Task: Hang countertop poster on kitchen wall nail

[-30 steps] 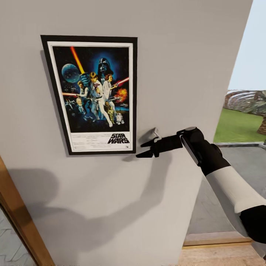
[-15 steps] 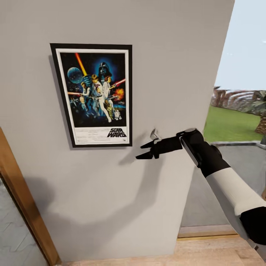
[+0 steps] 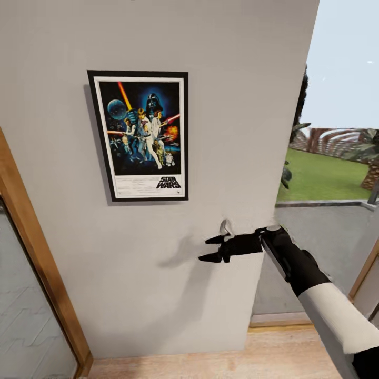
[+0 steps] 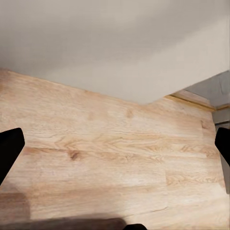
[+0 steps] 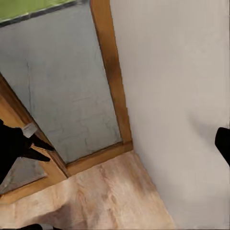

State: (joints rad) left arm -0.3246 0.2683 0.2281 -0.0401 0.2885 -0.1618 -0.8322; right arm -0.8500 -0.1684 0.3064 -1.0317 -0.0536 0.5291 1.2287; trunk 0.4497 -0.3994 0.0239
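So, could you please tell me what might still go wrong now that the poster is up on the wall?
The poster hangs straight, but its hold on the wall may be marginal and it could slip. The right hand is open, below and to the right of the frame, near the wall; a careless move might scrape the wall or clip the frame's corner.

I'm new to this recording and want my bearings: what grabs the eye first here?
The black-framed Star Wars poster hangs flat on the plain light grey wall, above and left of the right gripper, whose black fingers are spread open, empty, below the poster. To the right, a doorway shows green lawn.
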